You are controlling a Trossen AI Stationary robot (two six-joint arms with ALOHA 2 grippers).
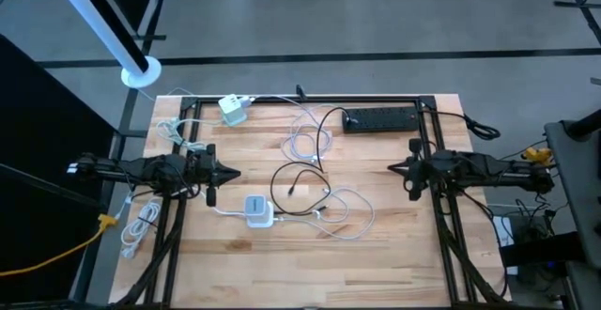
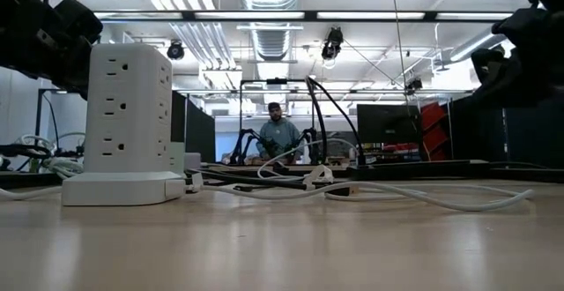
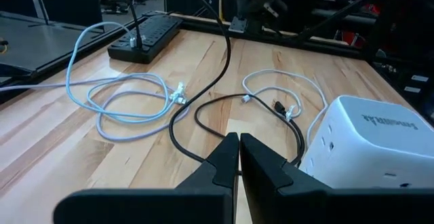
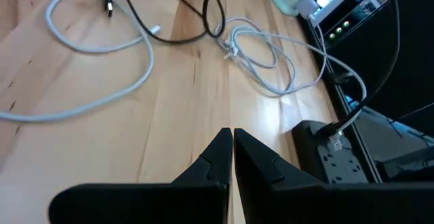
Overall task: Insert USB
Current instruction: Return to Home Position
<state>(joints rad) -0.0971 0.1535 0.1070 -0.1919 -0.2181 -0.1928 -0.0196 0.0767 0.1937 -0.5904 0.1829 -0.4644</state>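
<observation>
The left gripper (image 1: 228,173) hovers over the table's (image 1: 404,254) left edge and the right gripper (image 1: 394,167) over its right edge, tips facing each other. In the wrist views each shows its 2 fingers pressed together on nothing: left (image 3: 234,157), right (image 4: 230,146).

The black strip (image 1: 380,118) lies along the far edge, toward the right corner. In the right wrist view a white cable (image 4: 285,81) runs into the strip's end (image 4: 325,153). In the left wrist view a black cable (image 3: 203,95) rises from the strip (image 3: 146,37). From above, the black cable (image 1: 282,174) loops across the table's middle, with the white cable (image 1: 310,143) coiled between it and the strip.

A white tower (image 1: 258,210) stands left of centre, toward the near edge, with a 2nd white cable (image 1: 352,211) looped on its right. A white adapter (image 1: 233,110) sits at the far left corner. In the low view a person (image 2: 279,132) shows in the room beyond the table.
</observation>
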